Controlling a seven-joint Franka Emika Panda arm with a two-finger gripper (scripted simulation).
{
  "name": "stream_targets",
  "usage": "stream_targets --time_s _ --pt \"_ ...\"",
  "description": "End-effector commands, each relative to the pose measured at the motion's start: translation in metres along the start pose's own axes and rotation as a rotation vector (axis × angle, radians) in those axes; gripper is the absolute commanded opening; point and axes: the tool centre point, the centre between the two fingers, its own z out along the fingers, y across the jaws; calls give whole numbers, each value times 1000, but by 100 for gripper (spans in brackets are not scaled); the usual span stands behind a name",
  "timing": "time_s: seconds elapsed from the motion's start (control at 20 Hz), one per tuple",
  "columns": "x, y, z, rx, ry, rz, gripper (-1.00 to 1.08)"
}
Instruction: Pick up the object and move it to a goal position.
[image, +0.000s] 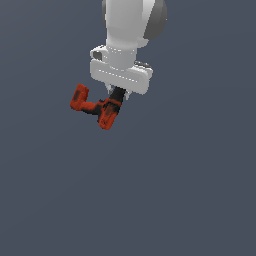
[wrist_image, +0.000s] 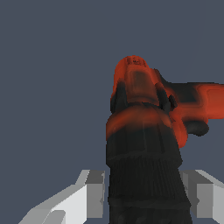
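Gripping the drill (wrist_image: 144, 131) by its black chuck end, the gripper (wrist_image: 144, 197) appears nearest in the wrist view: two pale grey fingers (wrist_image: 94, 190) stand on either side of the ribbed black nose, closed against it. Beyond the fingers, the black ribbing gives way to a red-orange collar, then to the rounded red-orange motor housing with dark side panels. Farthest from the camera in this view, the handle branches off sideways from the body, black on its grip and red-orange toward its end. Behind everything lies a plain dark blue-grey background (wrist_image: 52, 65).

Exterior view: the white arm (image: 131, 30) descends from the upper edge, ending in a broad white hand whose gripper (image: 118, 93) clamps the dark nose of the drill (image: 102, 108). The tool hangs just below the hand, tilted, its body pointing down and toward the exterior view's left. The handle extends farther to the exterior view's left and ends in the blocky red battery base (image: 79, 97), which is turned upward. No supporting surface is distinguishable beneath the drill; only the uniform background surrounds it.
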Motion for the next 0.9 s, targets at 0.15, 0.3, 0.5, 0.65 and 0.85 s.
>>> stream_targets --time_s 0.15,0.3,0.5,0.65,0.85 --pt "-17 21 -60 2 8 1 -100" --pt "-27 31 -89 2 8 1 -100" --pt "-37 43 -123 2 8 1 -100" --pt "-43 50 -144 2 8 1 -100" --pt "-49 57 -166 2 8 1 -100"
